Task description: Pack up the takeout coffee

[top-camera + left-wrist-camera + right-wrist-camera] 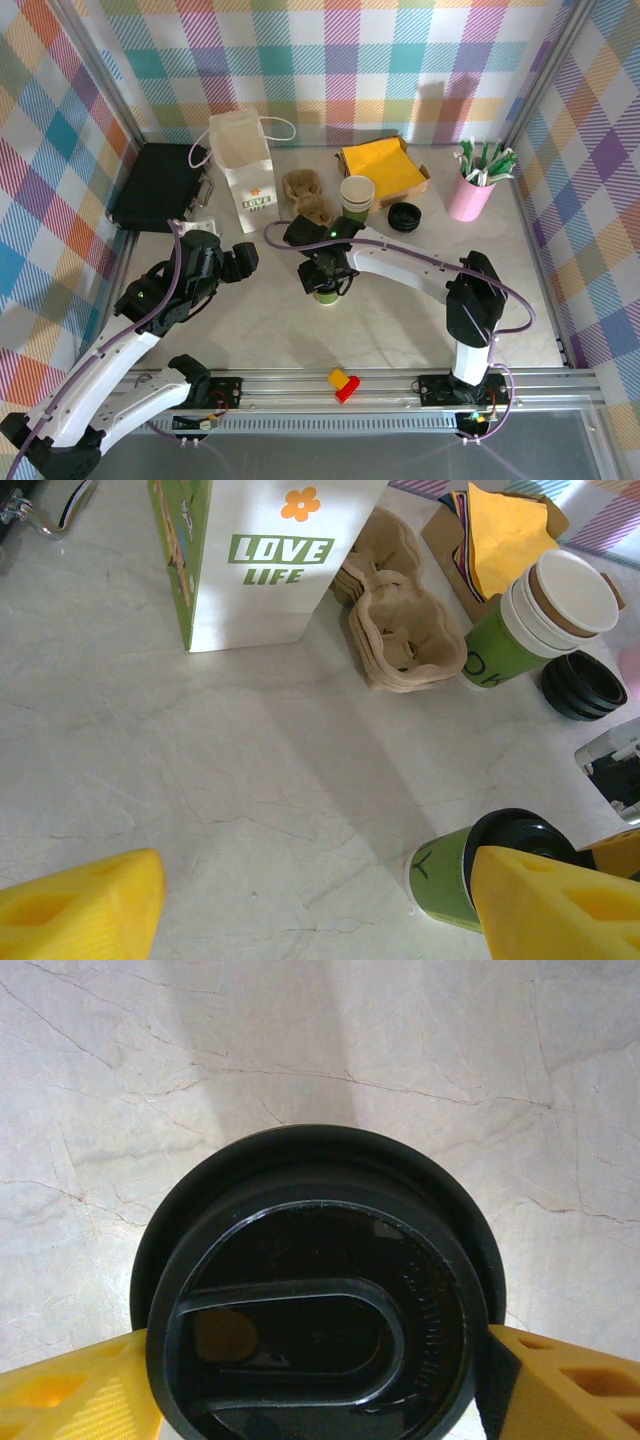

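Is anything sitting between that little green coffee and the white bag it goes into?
Nothing visible does. Bare table lies between the takeout coffee, between the jaws of the right claw, and the white bag; the cardboard carriers sit beside that path. The cup probably has to be lifted over the bag's tall rim.

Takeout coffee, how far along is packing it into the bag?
Done: the black lid is on the takeout coffee. In hand: the right tool is closing around it, with the cup standing on the table. Left: lifting it and lowering it into the white paper bag, which stands upright at the far left. The left tool is open and empty.
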